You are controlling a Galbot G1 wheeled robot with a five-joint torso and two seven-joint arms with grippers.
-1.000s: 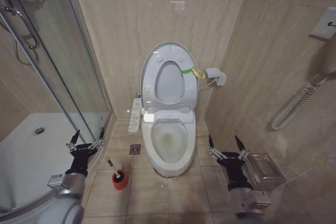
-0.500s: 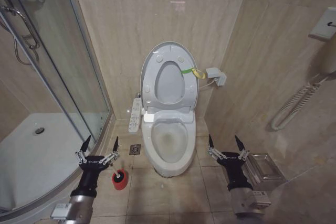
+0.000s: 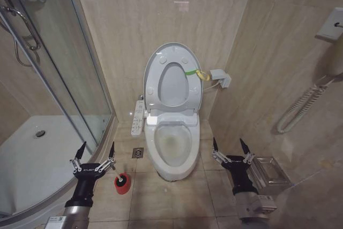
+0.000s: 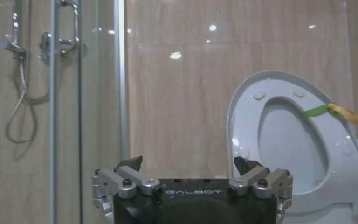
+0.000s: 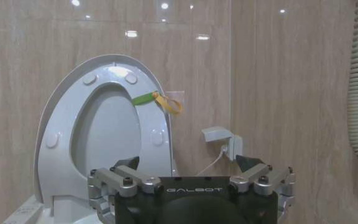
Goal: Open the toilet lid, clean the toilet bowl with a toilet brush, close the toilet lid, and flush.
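The toilet lid (image 3: 172, 45) stands raised against the back wall, with the ring seat (image 3: 172, 60) up in front of it and a yellow-green band (image 3: 195, 72) at its right edge. Below lies the open toilet bowl (image 3: 171, 144), its button panel (image 3: 138, 117) on the left side. The toilet brush (image 3: 115, 173) stands in a red cup (image 3: 122, 183) on the floor left of the bowl. My left gripper (image 3: 95, 151) hovers open just left of the brush, apart from it. My right gripper (image 3: 229, 144) is open to the right of the bowl. The wrist views face the lid (image 4: 278, 73) (image 5: 113, 57) past the left gripper (image 4: 188, 163) and right gripper (image 5: 188, 163).
A curved glass shower enclosure (image 3: 53, 79) with its white tray (image 3: 27, 159) closes off the left. A floor drain (image 3: 138, 153) sits by the bowl. A wall socket (image 3: 221, 77), a coiled cord (image 3: 300, 108) and a metal box (image 3: 268, 171) are on the right.
My left gripper swung right toward the brush, then drew back slightly left and lower. The right arm, lid and brush have not moved.
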